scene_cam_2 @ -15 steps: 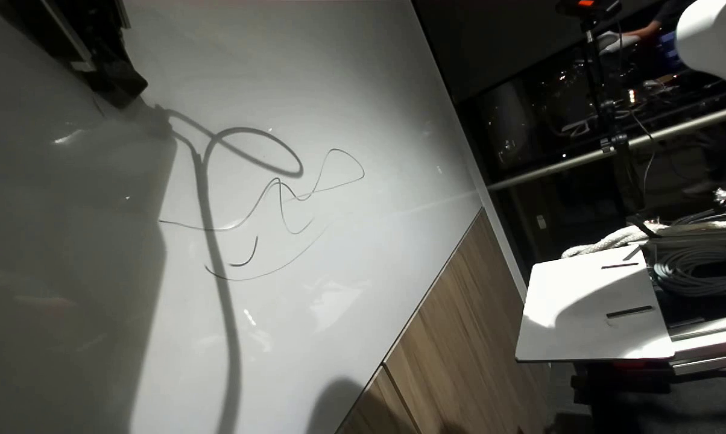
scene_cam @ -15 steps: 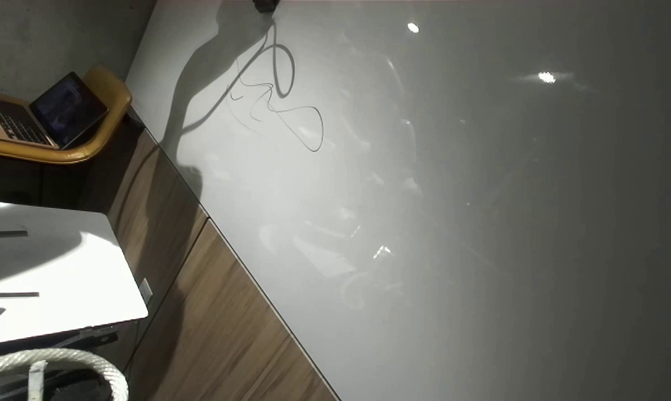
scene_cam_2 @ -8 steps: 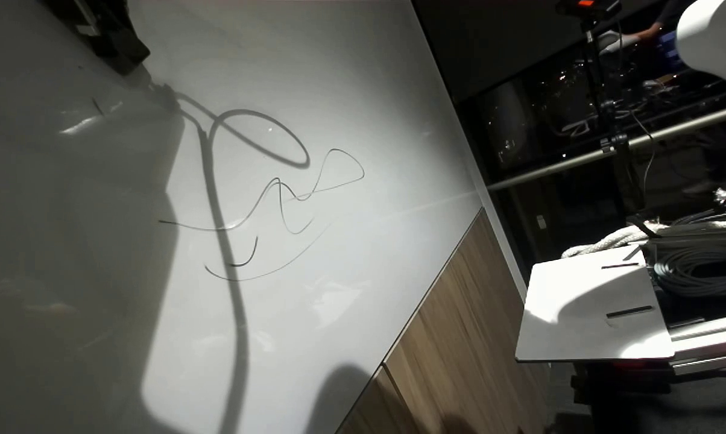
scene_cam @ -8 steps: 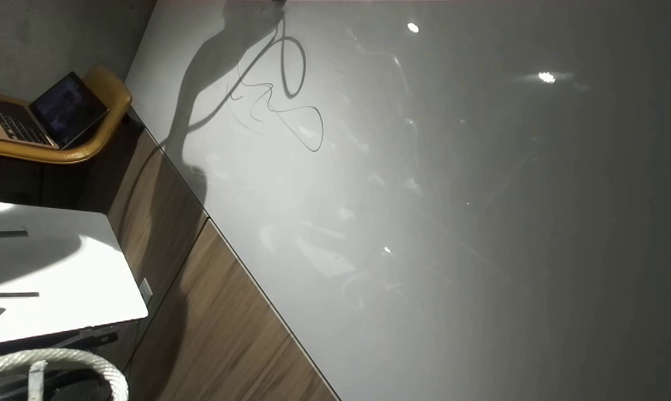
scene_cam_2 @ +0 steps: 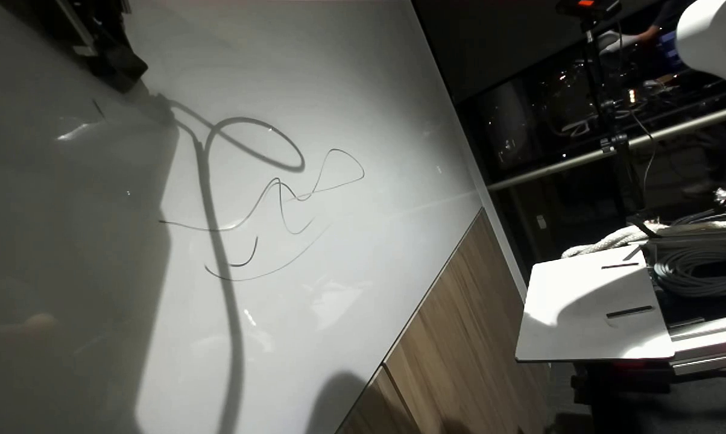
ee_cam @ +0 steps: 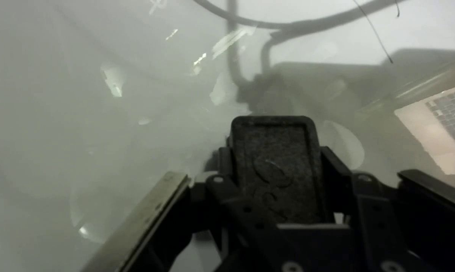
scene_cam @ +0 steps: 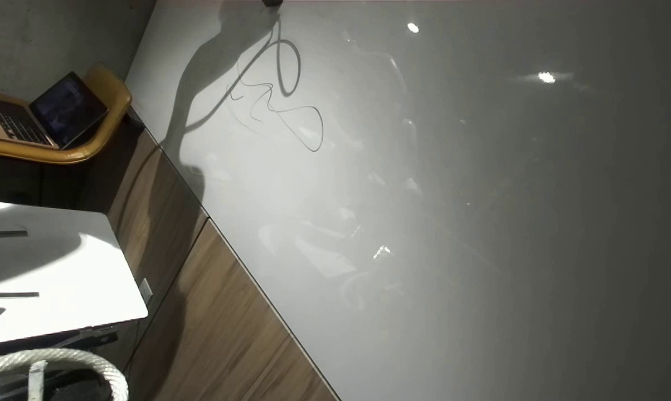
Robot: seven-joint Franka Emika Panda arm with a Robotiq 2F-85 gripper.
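Observation:
A dark, felt-like rectangular block (ee_cam: 274,139) with an embossed pattern is clamped between the fingers of my gripper (ee_cam: 278,166) in the wrist view. The block's end (scene_cam_2: 123,71) shows at the upper left of an exterior view, and only its tip (scene_cam: 272,2) shows at the top edge of an exterior view. It is over the glossy white board (scene_cam: 480,289); whether it touches the surface I cannot tell. Thin, dark, curving marker lines (scene_cam_2: 278,182) run across the board beside the block. A short dark stroke (scene_cam_2: 99,108) lies close to the block's end.
Wood panels (scene_cam: 229,312) border the board. A laptop (scene_cam: 62,111) rests on a yellow chair (scene_cam: 107,92). Nearby are a white slotted plate (scene_cam_2: 592,325) and thick white rope (scene_cam: 73,356). The arm's shadow (scene_cam_2: 236,361) and bright reflections cross the board.
In an exterior view my gripper with the block has gone up, then partway back down. Its shadow has shifted with it. The marker lines look the same.

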